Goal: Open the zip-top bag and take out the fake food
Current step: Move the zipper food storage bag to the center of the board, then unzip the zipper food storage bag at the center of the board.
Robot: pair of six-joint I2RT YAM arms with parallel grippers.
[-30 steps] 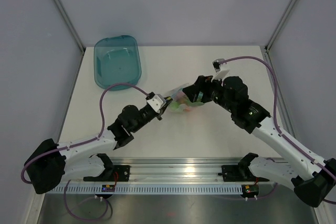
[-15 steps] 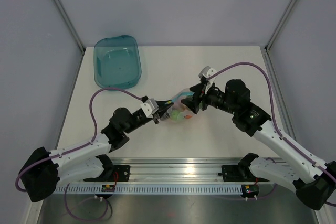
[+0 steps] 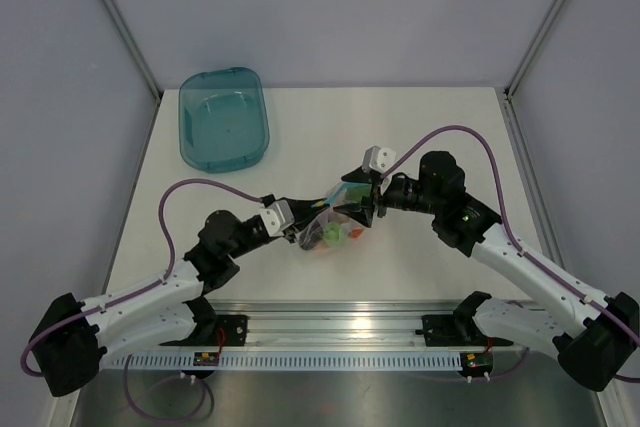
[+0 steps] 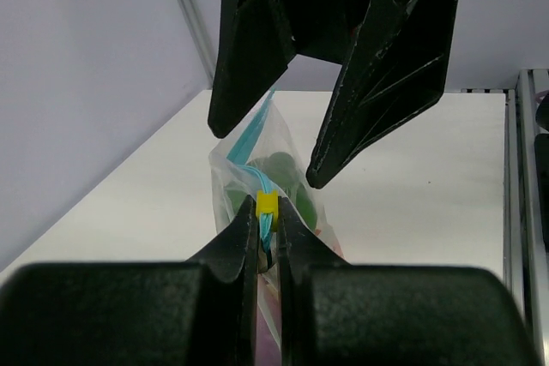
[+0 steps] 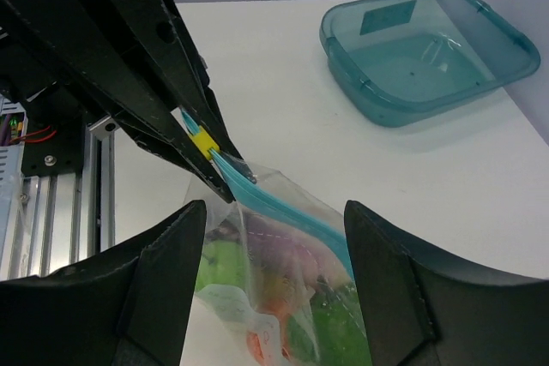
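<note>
Zip-top bag (image 3: pixel 338 219): clear plastic, blue zip strip (image 5: pixel 283 210), mid-table between both arms. Contents: fake food (image 3: pixel 333 236), green and orange pieces, all inside. Left gripper (image 4: pixel 267 227): jaws clamped on the strip's end beside a yellow slider (image 4: pixel 267 204). Right gripper (image 5: pixel 273 276): jaws apart, straddling the bag's mouth. Teal tub (image 3: pixel 223 117): far-left corner of table (image 3: pixel 440 137)

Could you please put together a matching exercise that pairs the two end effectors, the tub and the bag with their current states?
Things:
1. left end effector
2. right end effector
3. teal tub
4. zip-top bag

States:
A. empty, far left in the top view
B. open, one finger on either side of the bag
C. clear, with fake food inside
D. shut on the zip strip

Pairs: 1-D, 2-B, 3-A, 4-C
</note>
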